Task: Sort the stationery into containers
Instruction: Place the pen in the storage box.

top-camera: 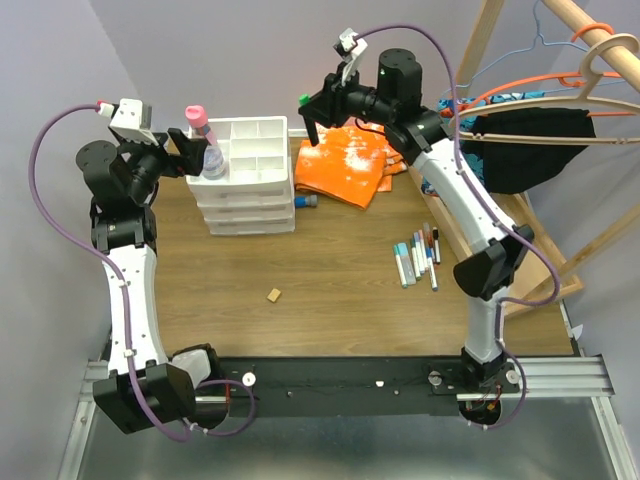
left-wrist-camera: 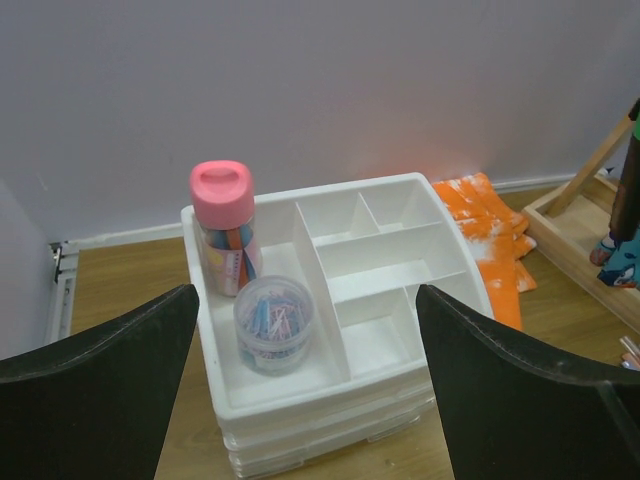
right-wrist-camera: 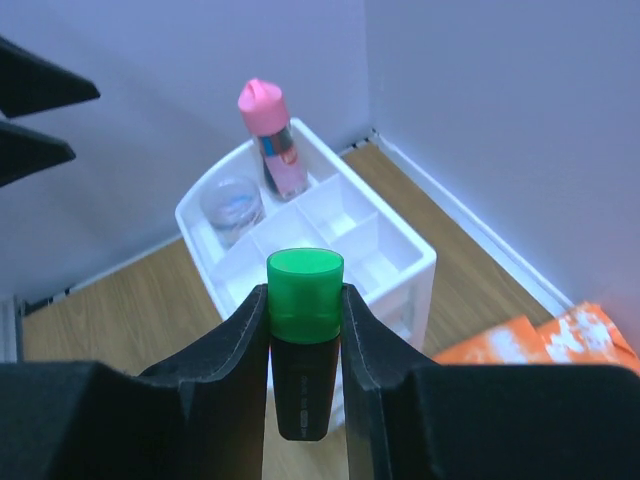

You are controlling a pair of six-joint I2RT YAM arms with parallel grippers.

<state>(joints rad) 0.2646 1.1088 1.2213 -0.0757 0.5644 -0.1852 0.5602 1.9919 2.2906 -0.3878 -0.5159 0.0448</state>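
The right tool [right-wrist-camera: 305, 300] is clenched on the marker [right-wrist-camera: 303, 350], its green cap standing up between the two fingers. It hangs above the far edge of the bench [top-camera: 220, 280], over the gap between the unit [top-camera: 250, 195] and the cloth [top-camera: 345, 165].

The unit stands near the far left corner. In the long left compartment on its top, the bottle [left-wrist-camera: 225, 225] stands upright at the far end, and a clear tub [left-wrist-camera: 273, 322] of coloured clips sits just nearer. The left tool [left-wrist-camera: 305, 295] is released, fingers spread wide, hovering just left of the unit and close to the bottle.

The cloth lies crumpled just right of the unit. The tube [top-camera: 305, 201] lies at the unit's right foot, at the cloth's edge. The pens [top-camera: 420, 255] lie bunched together toward the right edge, beside the right arm and next to a wooden tray [left-wrist-camera: 580, 240]. A small tan block [top-camera: 273, 295] lies alone mid-bench, towards the near edge.
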